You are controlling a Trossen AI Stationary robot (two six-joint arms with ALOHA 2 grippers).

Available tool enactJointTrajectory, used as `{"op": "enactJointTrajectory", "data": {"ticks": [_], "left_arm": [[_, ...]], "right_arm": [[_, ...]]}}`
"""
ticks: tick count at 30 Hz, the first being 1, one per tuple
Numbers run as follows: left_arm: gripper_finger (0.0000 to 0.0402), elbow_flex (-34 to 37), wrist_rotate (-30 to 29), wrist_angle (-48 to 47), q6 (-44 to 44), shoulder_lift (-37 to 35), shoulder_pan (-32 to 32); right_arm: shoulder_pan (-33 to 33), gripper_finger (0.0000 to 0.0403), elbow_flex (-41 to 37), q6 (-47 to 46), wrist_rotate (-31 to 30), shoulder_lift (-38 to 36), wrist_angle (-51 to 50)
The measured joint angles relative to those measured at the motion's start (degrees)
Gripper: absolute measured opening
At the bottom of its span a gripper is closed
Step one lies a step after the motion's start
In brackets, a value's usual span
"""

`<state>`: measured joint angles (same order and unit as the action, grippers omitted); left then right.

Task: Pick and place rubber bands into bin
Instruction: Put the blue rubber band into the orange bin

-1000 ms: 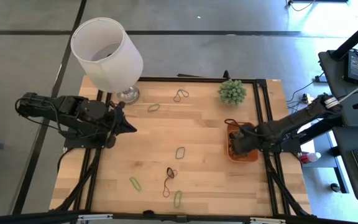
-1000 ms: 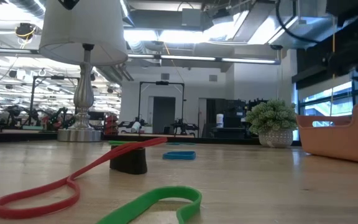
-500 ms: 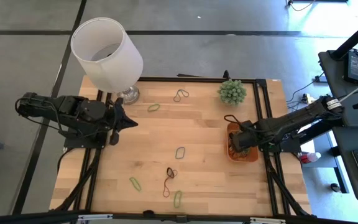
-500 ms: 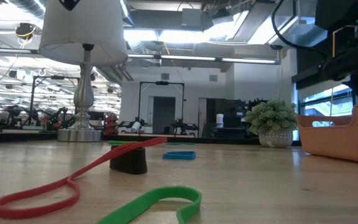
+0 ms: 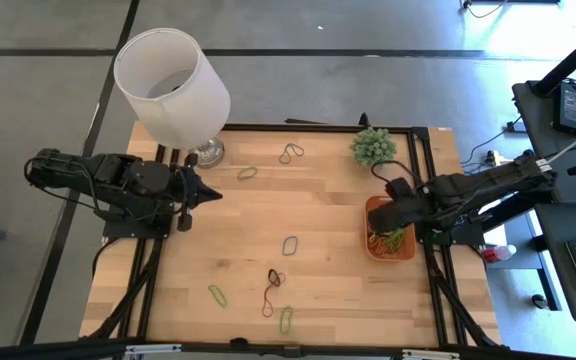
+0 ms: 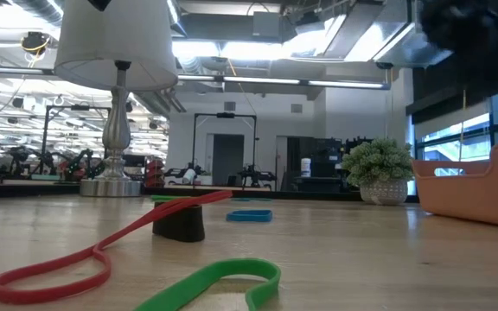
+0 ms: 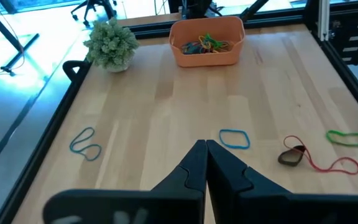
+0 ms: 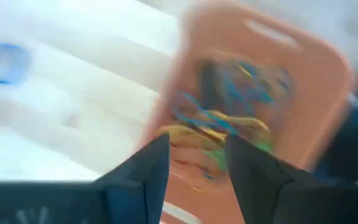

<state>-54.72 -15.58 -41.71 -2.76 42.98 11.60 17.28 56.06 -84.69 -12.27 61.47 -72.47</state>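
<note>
Hovering over bin [image 5: 389, 243] by tabletop's right edge: my right gripper [image 8: 194, 163], fingers parted, empty; left gripper [image 7: 205, 163] clenched, empty, left edge

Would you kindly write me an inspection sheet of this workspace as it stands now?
Surface: wooden table with a dark frame, dry and flat.
Job's things: orange bin at the right edge holds a tangle of bands; six or so loose rubber bands lie across the table.
Clutter: lamp at the far left corner, small plant beside the bin.
Grippers: left gripper shut, empty, waiting at the left side; right gripper open, empty, above the bin.
Cables: black cable loops over the right arm.
Surroundings: grey floor, a desk at the right; no person seen.
</note>
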Motion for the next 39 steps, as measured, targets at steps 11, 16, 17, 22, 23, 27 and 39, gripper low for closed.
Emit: {"op": "enactJointTrajectory", "data": {"ticks": [11, 16, 17, 22, 23, 27, 39], "left_arm": [[0.0002, 0.00, 0.16, -0.04, -0.02, 0.02, 0.00], [0.0002, 0.00, 0.23, -0.04, -1.25, 0.00, 0.00], [0.0003, 0.00, 0.23, -0.04, -1.65, 0.00, 0.00], [0.0001, 0.00, 0.25, -0.07, -2.49, 0.00, 0.00], [0.0001, 0.00, 0.23, -0.07, -2.49, 0.02, 0.00], [0.0003, 0.00, 0.25, -0.07, -2.51, 0.02, 0.00], [0.0002, 0.00, 3.24, -1.23, -4.02, 0.02, -0.02]], "right_arm": [[-1.83, 0.0129, 2.50, 47.76, -14.85, 9.75, 45.58], [-5.33, 0.0129, 6.39, 52.12, -8.27, 20.82, 47.77], [-6.03, 0.0129, 8.14, 52.37, -6.79, 23.49, 46.24], [-8.99, 0.0128, 18.55, 59.21, 3.01, 36.53, 39.38], [-9.39, 0.0128, 20.85, 61.05, 4.75, 39.18, 38.29], [-10.58, 0.0128, 29.41, 69.05, 9.32, 48.33, 33.34], [-12.24, 0.0128, 40.45, 80.83, 14.29, 62.64, 26.15]]}}
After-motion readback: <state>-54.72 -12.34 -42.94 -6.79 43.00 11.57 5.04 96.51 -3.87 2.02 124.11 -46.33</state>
